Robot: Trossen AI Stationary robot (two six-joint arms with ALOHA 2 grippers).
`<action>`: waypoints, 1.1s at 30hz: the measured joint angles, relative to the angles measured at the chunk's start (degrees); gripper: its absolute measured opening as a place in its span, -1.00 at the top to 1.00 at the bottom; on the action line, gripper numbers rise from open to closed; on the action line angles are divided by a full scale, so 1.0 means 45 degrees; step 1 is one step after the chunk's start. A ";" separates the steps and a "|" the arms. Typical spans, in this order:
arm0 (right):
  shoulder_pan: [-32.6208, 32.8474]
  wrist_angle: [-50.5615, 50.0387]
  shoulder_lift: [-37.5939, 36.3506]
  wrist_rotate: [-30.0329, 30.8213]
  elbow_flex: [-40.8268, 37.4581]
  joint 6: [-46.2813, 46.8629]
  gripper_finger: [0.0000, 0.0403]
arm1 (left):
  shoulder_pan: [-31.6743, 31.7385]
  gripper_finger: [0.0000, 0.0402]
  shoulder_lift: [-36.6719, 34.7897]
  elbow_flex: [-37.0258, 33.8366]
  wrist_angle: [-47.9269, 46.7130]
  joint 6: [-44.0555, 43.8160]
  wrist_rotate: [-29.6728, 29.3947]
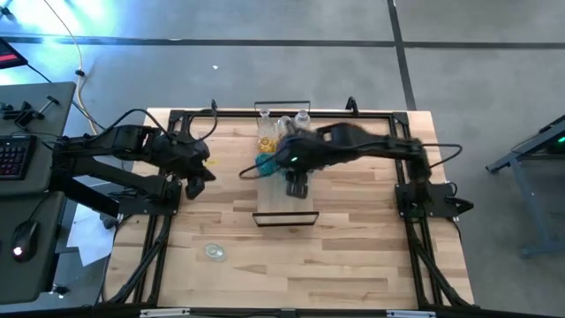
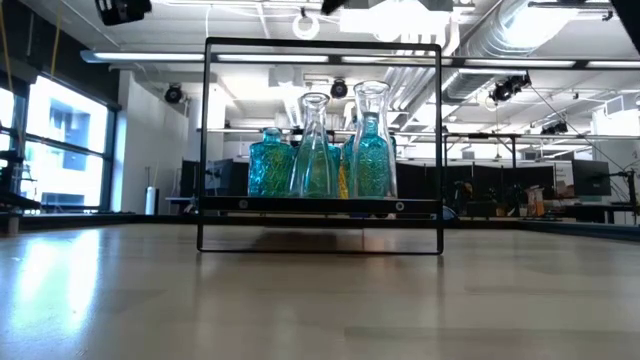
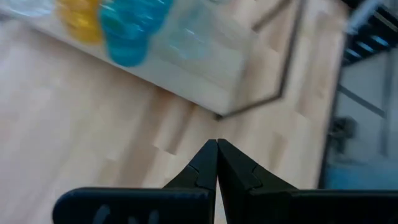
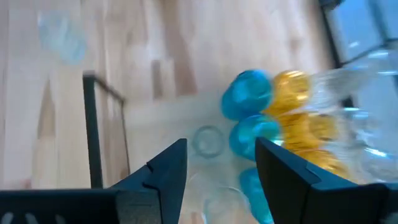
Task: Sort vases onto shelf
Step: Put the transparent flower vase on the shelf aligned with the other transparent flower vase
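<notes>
The shelf (image 1: 287,208), a narrow light-wood board in a black frame, lies across the table's middle. Teal (image 1: 265,163), amber (image 1: 267,137) and clear (image 1: 303,116) vases stand upright on their bases at its far end. In the low view, teal (image 2: 268,165) and clear (image 2: 314,150) vases line up on the board (image 2: 320,205). My right gripper (image 4: 221,149) hovers open above the shelf (image 4: 155,112), over a clear vase (image 4: 206,140) beside the teal ones (image 4: 247,93); nothing is between its fingers. My left gripper (image 3: 216,146) is shut and holds nothing, above the table left of the shelf (image 3: 205,68).
One clear vase (image 1: 214,252) lies on the tabletop near the front left, away from the shelf; the right wrist view shows it too (image 4: 62,37). The shelf's near end is bare board. A desk with a keyboard (image 1: 11,155) stands beyond the table's left edge.
</notes>
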 joint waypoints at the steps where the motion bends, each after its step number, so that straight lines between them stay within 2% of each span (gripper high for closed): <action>1: 0.0040 0.0102 -0.0291 0.0276 0.0000 0.0293 0.16 | -0.0004 1.00 0.0001 0.0000 -0.0001 0.0020 0.0402; 8: 0.0345 0.0971 -0.1751 0.1058 0.0005 0.2276 0.16 | -0.0989 0.90 0.0017 0.0000 -0.0004 -0.0051 0.1489; 13: 0.0702 0.0232 -0.1871 0.2396 0.0003 0.2722 0.16 | -0.2519 0.65 0.0280 -0.0392 0.0034 -0.0190 0.2018; 18: 0.0827 -0.0733 -0.1857 0.2921 -0.0369 0.3271 0.16 | -0.3834 0.40 0.0450 -0.1516 0.0254 -0.1033 0.1983; 28: 0.0868 -0.1331 -0.1866 0.3094 -0.0729 0.1784 0.16 | -0.5716 0.06 0.1124 -0.3217 0.3156 -0.3105 0.1944; 33: 0.0868 -0.1337 -0.1866 0.3327 -0.0729 0.1243 0.16 | -0.6780 -0.09 0.2112 -0.3661 0.3149 -0.3477 0.2175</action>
